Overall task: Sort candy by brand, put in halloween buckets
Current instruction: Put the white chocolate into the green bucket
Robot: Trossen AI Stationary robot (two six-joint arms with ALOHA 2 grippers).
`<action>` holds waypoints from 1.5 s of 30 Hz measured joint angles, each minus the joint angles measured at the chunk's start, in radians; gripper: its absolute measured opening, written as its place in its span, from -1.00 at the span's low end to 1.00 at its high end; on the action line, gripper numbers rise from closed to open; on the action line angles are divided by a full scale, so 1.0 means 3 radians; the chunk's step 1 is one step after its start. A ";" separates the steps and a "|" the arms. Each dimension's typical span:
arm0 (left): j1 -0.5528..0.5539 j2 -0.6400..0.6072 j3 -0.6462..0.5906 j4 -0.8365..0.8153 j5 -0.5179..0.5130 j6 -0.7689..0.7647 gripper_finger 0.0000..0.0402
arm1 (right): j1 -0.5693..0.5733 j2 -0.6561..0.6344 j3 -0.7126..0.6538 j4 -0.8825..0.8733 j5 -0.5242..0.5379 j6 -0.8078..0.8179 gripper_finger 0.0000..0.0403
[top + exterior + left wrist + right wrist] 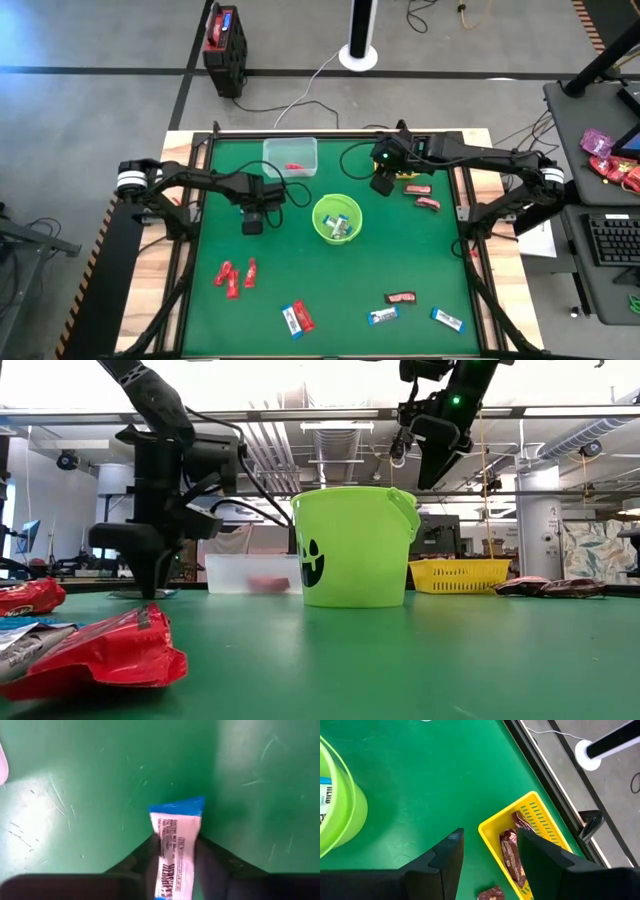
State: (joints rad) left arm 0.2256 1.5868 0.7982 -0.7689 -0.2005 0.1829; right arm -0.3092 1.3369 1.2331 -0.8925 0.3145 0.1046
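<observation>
Blue-and-white wrapped candy bar (175,852) sits between the left gripper's (175,870) jaws, which are closed on it about halfway, its blue crimped end poking out ahead of them over bare green surface (75,770). From above, that left gripper (253,218) hangs to the front left of the clear plastic rectangular box (291,156) and to the left of the lime-green round bucket with a jack-o'-lantern face (337,219), a short way from the bucket. Blue-and-white bars already lie inside that bucket, so the step in hand looks like carrying this bar to its matching container. The next move calls for shifting the left gripper over the bucket's rim, high enough to clear it, then parting the jaws so the bar falls inside.

Over at the far right, the right gripper (487,850) hovers with jaws partly open and empty above the yellow mesh-sided square basket (545,820), which holds dark brown wrapped bars (510,852). Two more brown bars (423,195) lie on the surface just beside the basket, a likely next pickup for that arm.

Still unsorted near the front edge are red wrapped bars (234,275), a few blue-and-white bars (447,319) and one brown bar (401,298). A red bar (294,166) is already in the clear box.
</observation>
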 joint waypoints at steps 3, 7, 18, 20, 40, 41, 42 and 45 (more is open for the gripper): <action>0.0004 -0.0012 0.0010 0.0044 0.0074 0.0011 -0.81 | -0.0001 0.0000 0.0000 0.0001 0.0000 0.0000 -0.13; -0.0039 -0.0032 0.0048 0.0070 0.0403 0.0003 -0.96 | 0.0013 0.0000 0.0000 0.0001 -0.0001 0.0002 -0.13; -0.0274 -0.0387 0.0150 0.0007 0.0878 -0.0104 -0.99 | 0.0121 0.0000 -0.0002 0.0021 -0.0052 0.0025 -0.13; -0.0319 -0.0557 0.0169 0.0049 0.1001 -0.0116 -0.99 | 0.0180 0.0000 -0.0008 0.0104 -0.0192 0.0001 -0.13; -0.0853 -0.1498 0.0172 0.2367 0.1103 -0.0238 -1.00 | 0.1391 0.0083 -0.0861 0.4002 -0.0873 -0.1083 -0.22; -0.0875 -0.1448 0.0170 0.2453 0.1074 -0.0235 -1.00 | 0.1403 0.0105 -0.0861 0.4099 -0.0872 -0.1053 -0.23; -0.0893 -0.1396 0.0169 0.2537 0.1070 -0.0217 -1.00 | 0.1408 0.0114 -0.0866 0.4117 -0.0876 -0.1020 -0.24; -0.0951 -0.1236 0.0168 0.2749 0.1058 -0.0110 -1.00 | 0.1402 0.0191 -0.0871 0.4261 -0.0874 -0.0898 -0.25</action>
State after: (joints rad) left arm -0.0598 1.2159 0.8486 0.0559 0.1169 0.1500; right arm 0.1114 1.3942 0.9718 0.3859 0.0525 -0.1649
